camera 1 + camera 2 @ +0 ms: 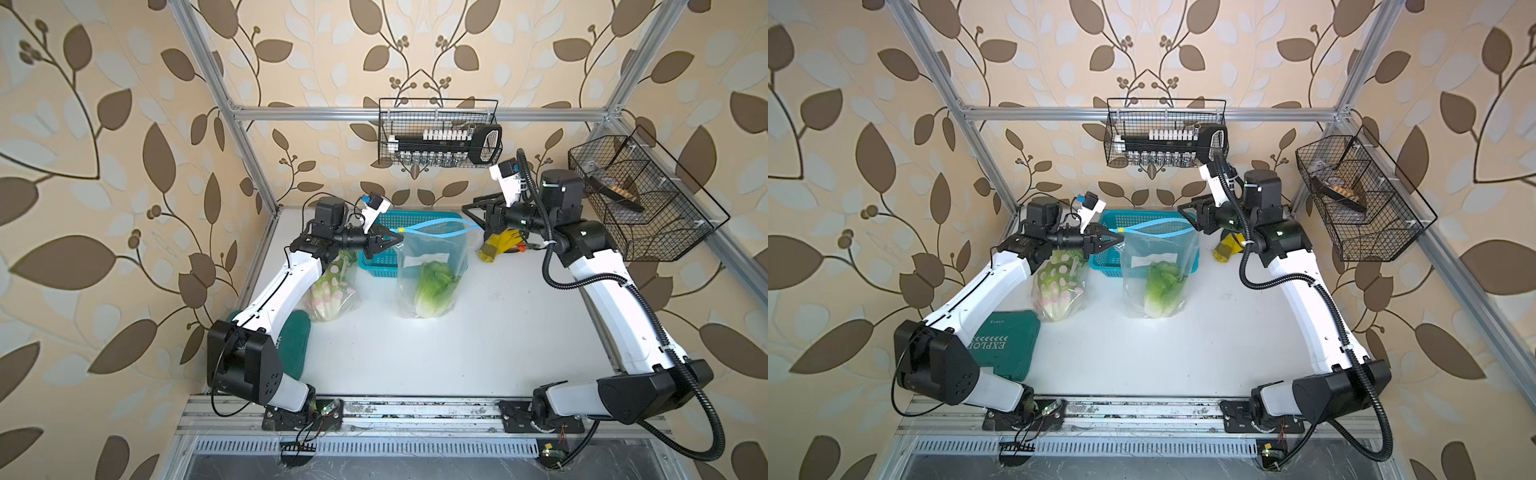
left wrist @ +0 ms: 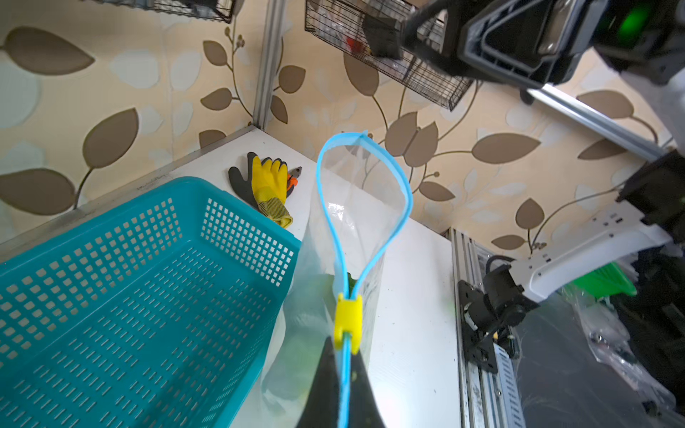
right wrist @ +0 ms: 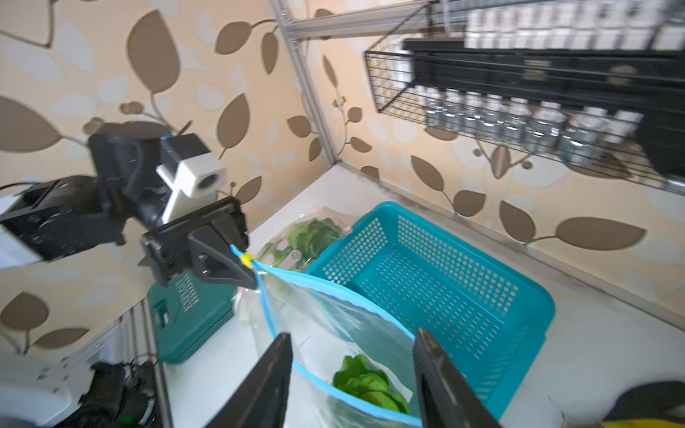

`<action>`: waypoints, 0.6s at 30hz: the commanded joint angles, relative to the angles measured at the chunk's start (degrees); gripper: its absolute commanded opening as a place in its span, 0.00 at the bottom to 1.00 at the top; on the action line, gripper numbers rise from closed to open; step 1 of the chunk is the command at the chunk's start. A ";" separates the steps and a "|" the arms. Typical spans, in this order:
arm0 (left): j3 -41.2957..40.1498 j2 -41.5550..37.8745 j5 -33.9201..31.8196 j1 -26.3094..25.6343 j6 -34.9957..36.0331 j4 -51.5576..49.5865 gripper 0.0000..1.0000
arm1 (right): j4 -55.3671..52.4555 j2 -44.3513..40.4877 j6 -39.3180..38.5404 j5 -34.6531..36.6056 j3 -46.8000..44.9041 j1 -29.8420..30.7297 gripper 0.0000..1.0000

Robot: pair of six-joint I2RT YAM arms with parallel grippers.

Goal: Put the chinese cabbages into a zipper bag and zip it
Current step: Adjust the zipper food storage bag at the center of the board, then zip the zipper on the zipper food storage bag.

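The clear zipper bag stands upright on the white table, its blue-rimmed mouth gaping. Chinese cabbage lies inside, whitish base down. My left gripper is shut on the blue zip strip, just behind the yellow slider. My right gripper stands open at the opposite end of the mouth. The rim runs below its fingers untouched.
A teal plastic basket sits behind the bag. Under the left arm lies a dotted wrapper of leafy green heads. A green case, a yellow glove and two wire baskets are also here.
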 commanded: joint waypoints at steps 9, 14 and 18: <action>6.42 -3.05 2.05 -4.97 9.19 -8.42 0.00 | -21.23 13.90 -15.29 0.38 16.60 14.82 0.46; 6.48 -3.02 2.32 -5.06 9.55 -8.74 0.00 | -18.32 12.82 -15.04 0.99 13.82 14.80 0.31; 6.74 -3.15 2.32 -5.15 9.49 -8.79 0.00 | -17.87 13.26 -15.00 0.63 13.34 14.77 0.26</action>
